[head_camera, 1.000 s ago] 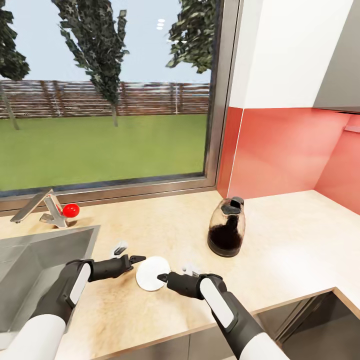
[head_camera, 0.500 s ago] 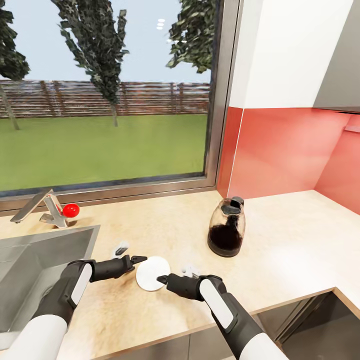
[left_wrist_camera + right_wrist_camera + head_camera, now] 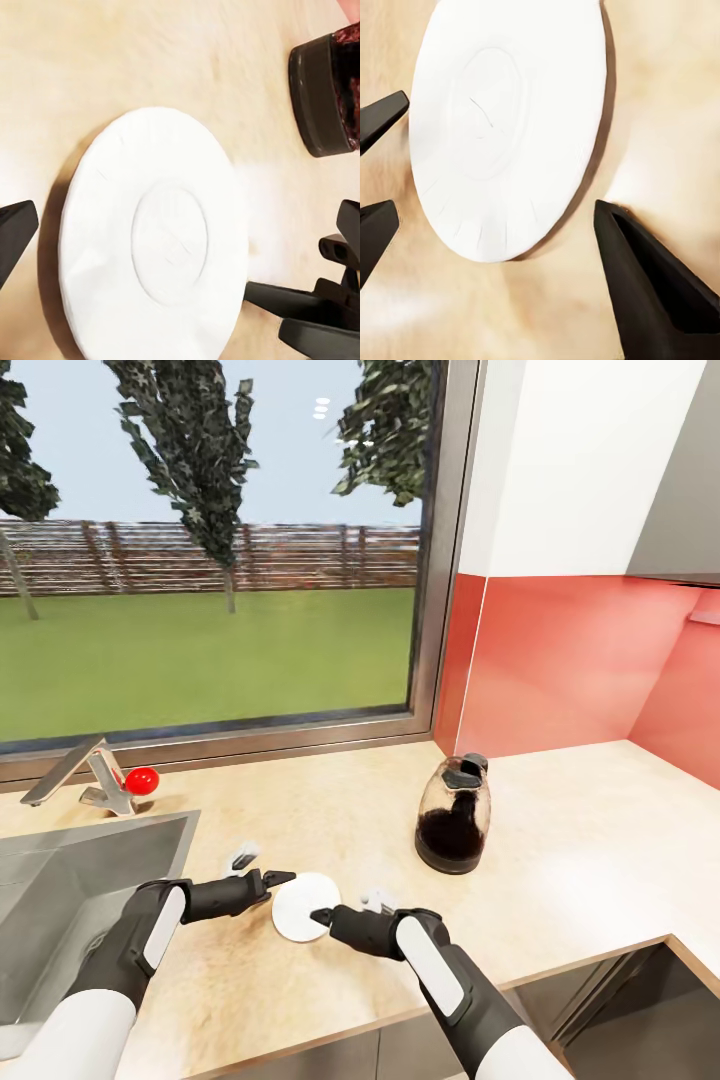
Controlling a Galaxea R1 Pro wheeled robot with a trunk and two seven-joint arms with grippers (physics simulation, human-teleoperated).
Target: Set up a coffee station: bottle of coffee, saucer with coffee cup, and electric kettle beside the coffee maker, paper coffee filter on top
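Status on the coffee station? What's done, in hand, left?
Done: the electric kettle and the saucer stand apart on the countertop.

In hand: nothing gripped. The left gripper and the right gripper flank the saucer, open, as the right wrist view shows.

Left: no cup on the saucer; coffee maker, filter and bottle not placed here.

Pale wood-look countertop [image 3: 590, 840] with inset sink [image 3: 60, 890], bearing the saucer [image 3: 300, 905] and the electric kettle [image 3: 453, 815], which stood apart.

Bare counter [image 3: 330, 810] lies behind the saucer [image 3: 300, 900]; both pincers flank the saucer, the electric kettle [image 3: 454, 815] stands beyond it to the right.
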